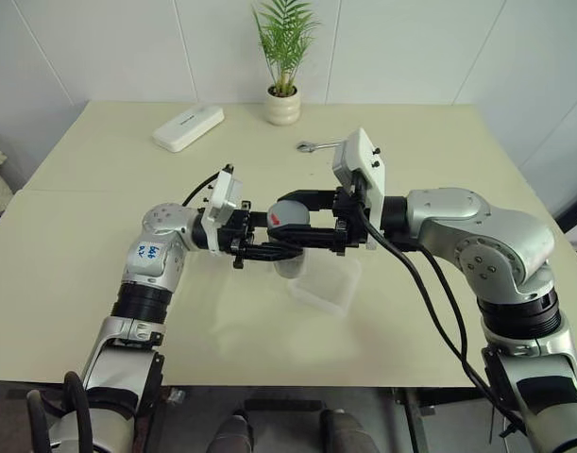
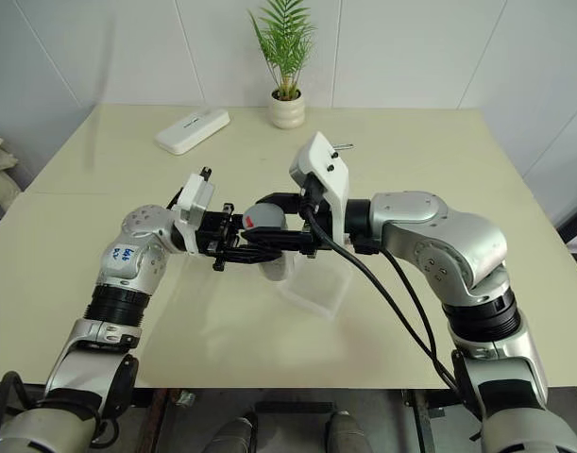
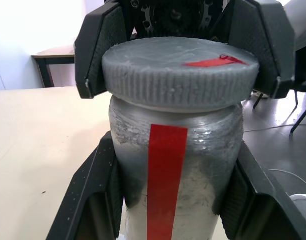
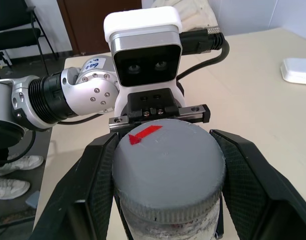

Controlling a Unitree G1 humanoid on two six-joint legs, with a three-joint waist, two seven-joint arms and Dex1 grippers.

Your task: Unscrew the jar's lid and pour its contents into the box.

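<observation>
The jar (image 3: 168, 175), clear with a vertical red stripe, is held upright above the table between both arms. My left gripper (image 1: 269, 247) is shut on the jar's body, one finger (image 3: 95, 200) on each side. The gray lid (image 4: 168, 170) with its red mark sits on the jar, and my right gripper (image 1: 307, 223) is shut around its ribbed edge, fingers (image 4: 95, 190) pressed against it. The box (image 1: 328, 285), shallow and translucent, lies on the table just below and to the right of the jar. I cannot make out the contents through the cloudy wall.
At the back of the table (image 1: 99, 283) stand a white plant pot (image 1: 282, 107) with a green plant and a white oblong device (image 1: 188, 127). A small metal wrench (image 1: 316, 145) lies behind my right wrist.
</observation>
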